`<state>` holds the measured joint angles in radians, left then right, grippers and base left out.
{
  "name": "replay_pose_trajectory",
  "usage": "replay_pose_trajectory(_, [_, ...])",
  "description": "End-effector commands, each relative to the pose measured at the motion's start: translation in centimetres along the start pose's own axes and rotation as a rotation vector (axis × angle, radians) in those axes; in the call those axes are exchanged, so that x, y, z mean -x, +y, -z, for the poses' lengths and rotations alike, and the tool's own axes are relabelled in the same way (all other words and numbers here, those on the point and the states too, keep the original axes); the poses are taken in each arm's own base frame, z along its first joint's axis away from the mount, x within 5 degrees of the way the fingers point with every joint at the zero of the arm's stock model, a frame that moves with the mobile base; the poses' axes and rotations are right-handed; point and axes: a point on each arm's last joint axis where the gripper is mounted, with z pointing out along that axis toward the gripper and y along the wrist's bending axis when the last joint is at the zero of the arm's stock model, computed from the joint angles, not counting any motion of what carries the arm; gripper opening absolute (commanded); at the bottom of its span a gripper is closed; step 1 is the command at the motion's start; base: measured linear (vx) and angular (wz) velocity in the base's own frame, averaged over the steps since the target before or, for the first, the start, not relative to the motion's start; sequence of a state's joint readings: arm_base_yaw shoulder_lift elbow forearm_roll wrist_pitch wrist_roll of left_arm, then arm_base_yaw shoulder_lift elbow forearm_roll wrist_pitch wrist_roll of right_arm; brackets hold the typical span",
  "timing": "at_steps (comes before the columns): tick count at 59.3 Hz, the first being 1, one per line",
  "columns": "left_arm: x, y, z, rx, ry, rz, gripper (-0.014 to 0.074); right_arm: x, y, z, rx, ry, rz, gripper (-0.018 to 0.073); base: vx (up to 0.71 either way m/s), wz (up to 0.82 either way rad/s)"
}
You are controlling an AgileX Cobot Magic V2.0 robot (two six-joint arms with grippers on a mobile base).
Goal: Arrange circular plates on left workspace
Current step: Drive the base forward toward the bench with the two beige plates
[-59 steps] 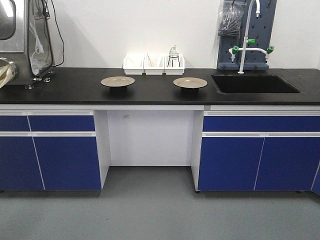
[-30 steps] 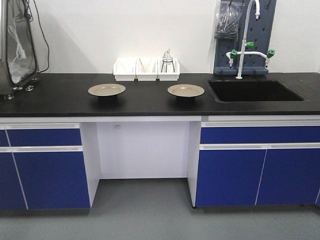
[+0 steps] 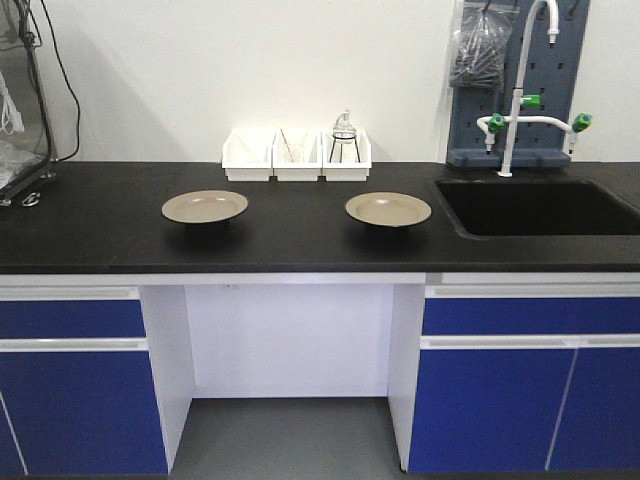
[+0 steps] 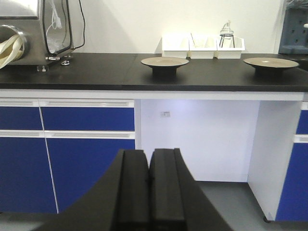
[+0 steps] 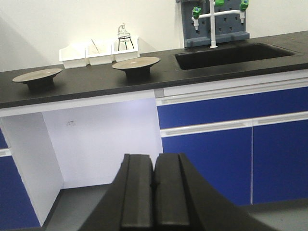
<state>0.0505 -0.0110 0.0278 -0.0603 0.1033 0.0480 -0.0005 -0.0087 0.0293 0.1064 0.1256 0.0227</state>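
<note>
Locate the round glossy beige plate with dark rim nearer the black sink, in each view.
Exterior front-facing: the beige plate sits right of centre, left of the black sink basin.
Left wrist: the plate is at the far right.
Right wrist: upper left-centre, left of the basin.
Shared landmark: the three white rectangular plastic bins at the wall.

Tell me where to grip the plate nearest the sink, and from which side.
Probably the front rim of the plate, approached low from the front edge of the countertop. It stands on a dark foot, so the rim overhangs with room for a finger beneath. White bins stand behind it, the sink to its right.
</note>
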Motion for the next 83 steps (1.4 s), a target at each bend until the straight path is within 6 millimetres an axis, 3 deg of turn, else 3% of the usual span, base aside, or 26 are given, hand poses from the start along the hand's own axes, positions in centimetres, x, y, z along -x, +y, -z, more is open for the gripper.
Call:
replay_pose_trajectory(1, [0.4,-0.01,0.08,-0.006,-0.083,0.012,0.0002,0.58,-0.03,0.12,-0.002,-0.089,0.015,-0.0005,0.44,0.06])
replay_pose_trajectory(83, [0.4,-0.01,0.08,-0.006,-0.083,0.012,0.0002,0.58,-0.03,0.12,-0.002,-0.089,0.015,-0.0005,0.44,0.06])
